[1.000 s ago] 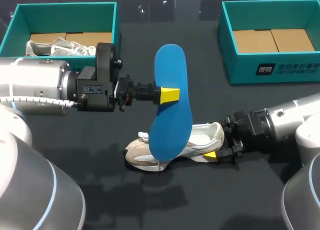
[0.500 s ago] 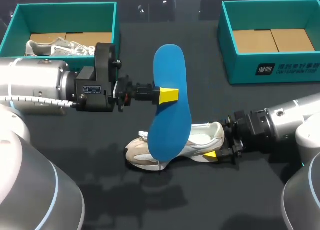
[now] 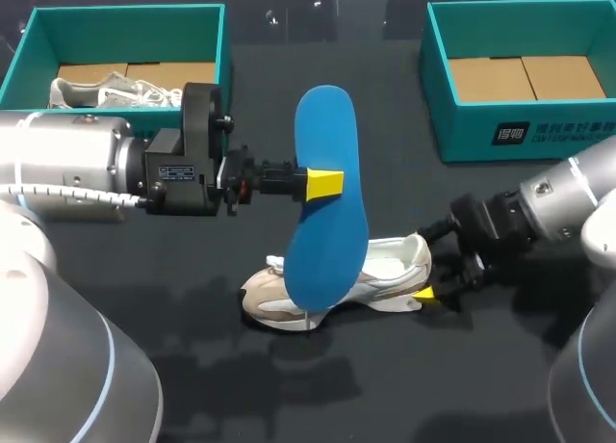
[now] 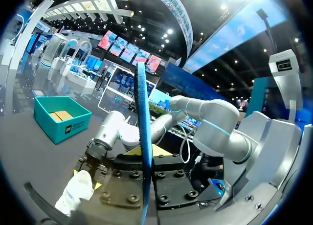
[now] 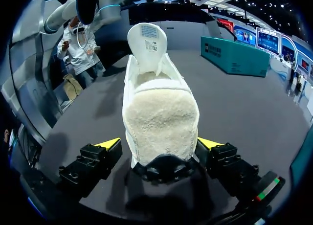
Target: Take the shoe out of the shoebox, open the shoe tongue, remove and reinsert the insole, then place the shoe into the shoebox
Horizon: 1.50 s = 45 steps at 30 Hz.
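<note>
A blue insole (image 3: pixel 327 221) hangs upright over the table, its lower end well above the shoe; my left gripper (image 3: pixel 325 184) is shut on its middle. The left wrist view shows the insole (image 4: pixel 144 151) edge-on between the fingers. A white and beige shoe (image 3: pixel 337 284) lies on the dark table, toe to the left, tongue raised. My right gripper (image 3: pixel 429 270) stands open at the shoe's heel. In the right wrist view the fleecy heel (image 5: pixel 161 122) sits between the yellow fingertips (image 5: pixel 108 143), which stand slightly off its sides.
A teal shoebox (image 3: pixel 29 39) at the back left holds another pale shoe (image 3: pixel 115 91). A second teal shoebox (image 3: pixel 520 125) at the back right shows only its cardboard floor. Dark tabletop lies bare in front of the shoe.
My right gripper has widened off the heel, and its arm has drawn back a little to the right. The left arm and insole have hardly moved.
</note>
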### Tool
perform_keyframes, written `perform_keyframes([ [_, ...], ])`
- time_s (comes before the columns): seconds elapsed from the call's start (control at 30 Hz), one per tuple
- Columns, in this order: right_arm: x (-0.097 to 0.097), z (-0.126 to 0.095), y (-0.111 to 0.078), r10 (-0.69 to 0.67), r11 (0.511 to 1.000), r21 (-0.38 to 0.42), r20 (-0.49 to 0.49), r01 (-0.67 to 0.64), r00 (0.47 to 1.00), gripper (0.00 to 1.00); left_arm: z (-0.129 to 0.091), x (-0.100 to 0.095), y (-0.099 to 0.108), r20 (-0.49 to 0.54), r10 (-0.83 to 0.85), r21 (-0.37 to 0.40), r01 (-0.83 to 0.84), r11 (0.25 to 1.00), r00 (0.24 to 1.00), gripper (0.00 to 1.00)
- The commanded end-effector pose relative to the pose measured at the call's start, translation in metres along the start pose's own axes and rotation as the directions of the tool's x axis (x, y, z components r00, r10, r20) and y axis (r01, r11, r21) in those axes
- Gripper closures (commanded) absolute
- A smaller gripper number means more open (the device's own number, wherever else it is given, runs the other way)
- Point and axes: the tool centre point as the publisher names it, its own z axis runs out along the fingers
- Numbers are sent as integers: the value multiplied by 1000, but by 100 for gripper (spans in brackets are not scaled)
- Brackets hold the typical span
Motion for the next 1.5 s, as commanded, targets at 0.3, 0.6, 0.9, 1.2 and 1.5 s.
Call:
perform_keyframes([
  [0.3,18,-26,27,65,889,453,15,-65,998,0,3,-1,1,0,1,3,-1,1000,1000,100],
  [0.6,22,-38,45,76,751,643,140,-149,987,0,3,-1,1,0,1,3,-1,1000,1000,100],
  [0.9,22,-38,45,76,751,643,140,-149,987,0,3,-1,1,0,1,3,-1,1000,1000,100],
  [1.2,23,-33,54,19,731,668,182,-139,983,0,3,-1,1,0,1,3,-1,1000,1000,100],
  [1.5,16,-32,60,25,679,718,182,-151,983,0,3,-1,1,0,1,3,-1,1000,1000,100],
])
